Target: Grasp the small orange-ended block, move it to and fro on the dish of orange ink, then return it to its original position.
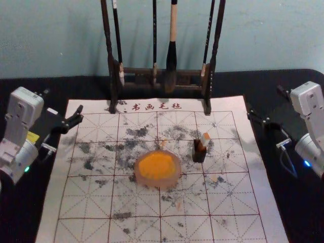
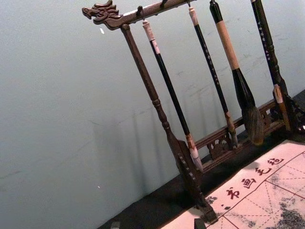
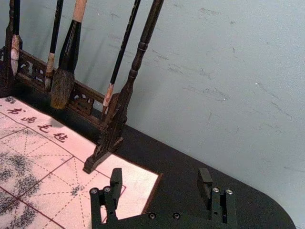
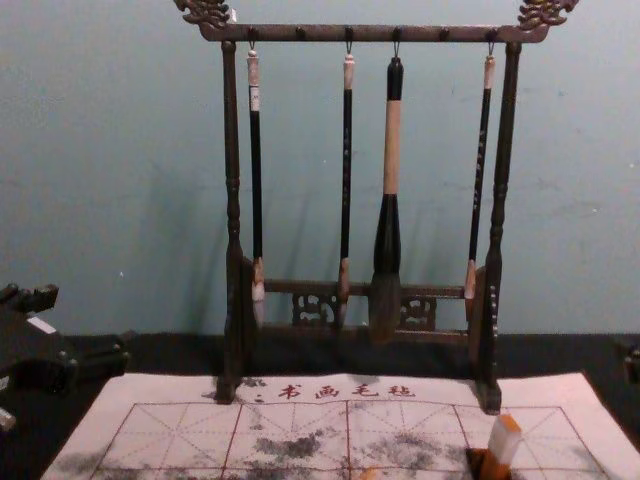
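The small block (image 1: 205,138), white and orange, stands slightly tilted in a dark square holder (image 1: 199,153) right of the dish; in the chest view the block (image 4: 503,444) is white above, orange below. The round pinkish dish (image 1: 173,181) holds orange ink (image 1: 157,165) near the mat's middle. My left gripper (image 1: 64,104) is open beside the mat's upper left edge, away from the block; its tips (image 2: 157,224) peek into the left wrist view. On the opposite side, my right gripper (image 1: 265,105) is open and empty, its fingers wide apart in the right wrist view (image 3: 159,177).
A dark wooden rack (image 1: 112,83) with several hanging brushes stands at the back of the mat, before the wall. The gridded, ink-stained calligraphy mat (image 1: 86,202) covers the middle of the black table (image 1: 30,212).
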`<action>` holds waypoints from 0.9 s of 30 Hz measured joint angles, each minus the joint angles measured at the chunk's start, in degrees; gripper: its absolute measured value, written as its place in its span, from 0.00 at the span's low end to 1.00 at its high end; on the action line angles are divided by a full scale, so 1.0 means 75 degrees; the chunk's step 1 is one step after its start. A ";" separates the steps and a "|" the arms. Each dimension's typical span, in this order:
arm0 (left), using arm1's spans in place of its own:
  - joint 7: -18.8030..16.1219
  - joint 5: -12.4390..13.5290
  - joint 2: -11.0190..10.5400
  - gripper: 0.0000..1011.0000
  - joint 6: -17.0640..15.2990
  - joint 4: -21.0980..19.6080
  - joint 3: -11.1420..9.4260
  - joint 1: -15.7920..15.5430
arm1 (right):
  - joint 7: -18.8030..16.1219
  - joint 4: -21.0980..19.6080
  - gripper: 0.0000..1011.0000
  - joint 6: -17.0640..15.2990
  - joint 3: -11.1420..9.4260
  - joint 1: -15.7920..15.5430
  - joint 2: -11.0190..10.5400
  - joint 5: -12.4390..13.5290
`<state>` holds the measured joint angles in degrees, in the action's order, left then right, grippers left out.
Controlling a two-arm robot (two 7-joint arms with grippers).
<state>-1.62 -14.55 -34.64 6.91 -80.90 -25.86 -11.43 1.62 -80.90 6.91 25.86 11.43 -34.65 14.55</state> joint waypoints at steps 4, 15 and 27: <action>0.0000 0.0000 0.0000 0.99 0.0000 0.0000 0.0000 0.0000 | 0.0000 0.0000 0.99 0.0000 0.0000 0.0000 0.0000 0.0000; 0.0000 0.0000 0.0000 0.99 0.0000 0.0000 0.0000 0.0000 | 0.0000 0.0000 0.99 0.0000 0.0000 0.0000 0.0000 0.0000; 0.0000 0.0000 0.0000 0.99 0.0000 -0.0001 0.0000 0.0000 | 0.0000 0.0000 0.99 0.0000 0.0000 0.0000 0.0000 0.0000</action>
<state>-1.62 -14.55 -34.65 6.91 -80.90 -25.86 -11.43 1.62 -80.90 6.91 25.87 11.43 -34.65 14.55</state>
